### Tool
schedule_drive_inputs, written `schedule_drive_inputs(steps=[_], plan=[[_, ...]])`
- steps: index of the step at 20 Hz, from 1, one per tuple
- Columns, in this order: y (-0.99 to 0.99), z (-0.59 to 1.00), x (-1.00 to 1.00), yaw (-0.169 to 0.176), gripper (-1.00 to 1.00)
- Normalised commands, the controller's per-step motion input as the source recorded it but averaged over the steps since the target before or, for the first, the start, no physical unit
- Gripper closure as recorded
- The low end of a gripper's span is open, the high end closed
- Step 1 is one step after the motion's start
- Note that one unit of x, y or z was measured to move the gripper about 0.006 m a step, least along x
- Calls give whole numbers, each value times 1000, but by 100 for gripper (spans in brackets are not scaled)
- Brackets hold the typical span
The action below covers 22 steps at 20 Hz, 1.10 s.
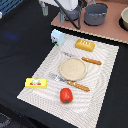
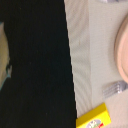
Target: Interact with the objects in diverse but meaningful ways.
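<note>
The gripper hangs beyond the plate — jaws open. Reaching for the yellow packet might snag the fork beside the plate.

From where I hang, the cloth under everything is black. On it lies a placemat, cream with fine pale ripple lines. At its centre sits a beige plate. At 12 o'clock from the plate is a golden-orange loaf; at 10 o'clock, a pale blue and white carton. At 8 o'clock lies a yellow packet with red print, at 6 o'clock a red fruit. The fork and knife have orange handles and silvery metal ends. Beyond, a salmon-brown board carries a dark grey pot.
</note>
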Motion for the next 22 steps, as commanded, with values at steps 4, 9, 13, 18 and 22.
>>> schedule_drive_inputs(steps=[4,9,13,18,22], plan=[[-791,424,439,-16,-100],[-744,221,404,-3,-100],[-719,126,386,-18,-100],[-680,31,347,-63,-100],[-449,-19,271,-177,-100]])
